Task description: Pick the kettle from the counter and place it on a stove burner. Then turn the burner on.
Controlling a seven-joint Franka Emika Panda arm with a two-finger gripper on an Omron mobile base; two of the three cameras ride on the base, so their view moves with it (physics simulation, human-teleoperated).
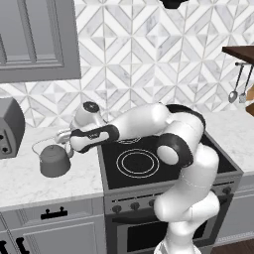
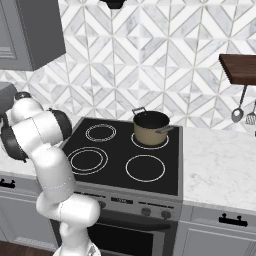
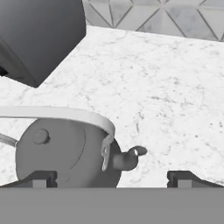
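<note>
Kettle: you have the kettle (image 1: 54, 159) standing upright on the desk (image 1: 30, 181) left of the cooktop, well apart from the stove burner (image 1: 137, 162); in the hand view the kettle (image 3: 65, 153) sits low and left, lid knob up, short spout to the right
Handle: you see the thin wire handle arched over the lid, pale in the hand view
Tool: your tool (image 3: 109, 179) stands wide, holding nothing; one fingertip (image 3: 39, 178) lies in front of the kettle body, the other off to the right over bare desk (image 3: 166, 100)
Arm pose: you have the arm (image 1: 188, 163) folded over the front of the stove, forearm reaching left and level, wrist just above and right of the kettle
Stove burner: front left double ring, bare; the tan pot (image 2: 150, 127) sits on the back right ring
Neighbours: a grey toaster (image 1: 10, 126) stands on the desk left of the kettle, cut by the frame edge
Hard to make out: in the left base view the forearm hides the fingers, so you cannot tell whether they touch the kettle; the hand view cuts off the kettle's base
</note>
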